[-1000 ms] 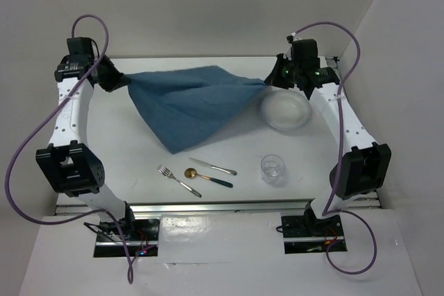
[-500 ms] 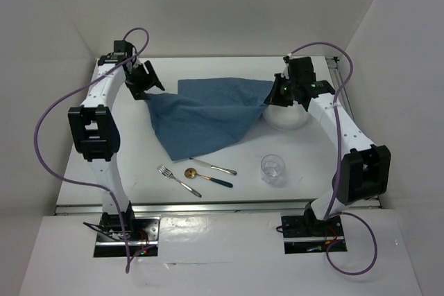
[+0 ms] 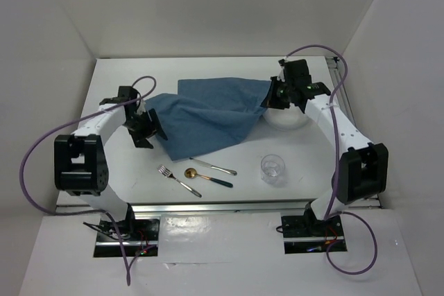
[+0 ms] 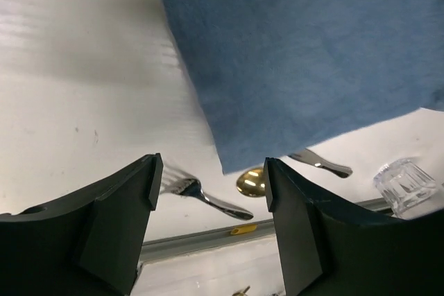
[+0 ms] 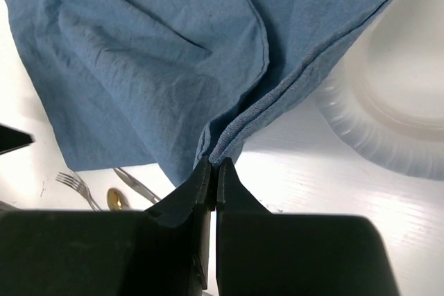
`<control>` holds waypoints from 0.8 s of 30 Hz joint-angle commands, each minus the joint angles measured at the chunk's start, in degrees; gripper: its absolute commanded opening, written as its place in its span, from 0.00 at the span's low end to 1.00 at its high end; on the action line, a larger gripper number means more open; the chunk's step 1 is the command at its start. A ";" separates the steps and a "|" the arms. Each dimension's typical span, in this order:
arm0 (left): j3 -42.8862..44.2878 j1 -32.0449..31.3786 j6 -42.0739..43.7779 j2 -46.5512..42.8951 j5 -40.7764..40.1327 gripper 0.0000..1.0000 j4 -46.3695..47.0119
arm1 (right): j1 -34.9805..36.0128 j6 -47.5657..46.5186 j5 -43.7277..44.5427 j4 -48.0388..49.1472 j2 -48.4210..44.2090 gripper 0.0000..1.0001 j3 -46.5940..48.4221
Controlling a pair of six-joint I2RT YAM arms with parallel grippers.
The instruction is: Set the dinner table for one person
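dinner table [image 3: 132, 164]: flat white top, metal front rail [image 3: 222, 206], spans the whole workspace under both arms. Rigid, fixed, looks slick, so nothing to grab there and placemat [image 3: 208, 112] will likely slide on it. left gripper [image 4: 208, 171] jaws wide, empty, over placemat's near corner. right gripper [image 5: 214, 164] pinched tight on placemat edge; soft, bunched, grab corners

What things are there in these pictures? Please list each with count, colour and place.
table: one, white, under everything
cloth: one, blue, far middle, crumpled
plate: one, white, far right, partly hidden by cloth
glass: one, clear, near right
fork: one, silver, near middle
spoon: one, gold, right of fork
knife: one, silver, behind spoon
left fingers: two, black, open, by cloth's left edge
right fingers: two, black, shut on cloth
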 commanded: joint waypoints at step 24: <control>37.80 8.11 -4.60 16.56 0.10 0.00 -3.45 | 6.69 -0.03 -14.43 14.26 16.92 0.00 19.62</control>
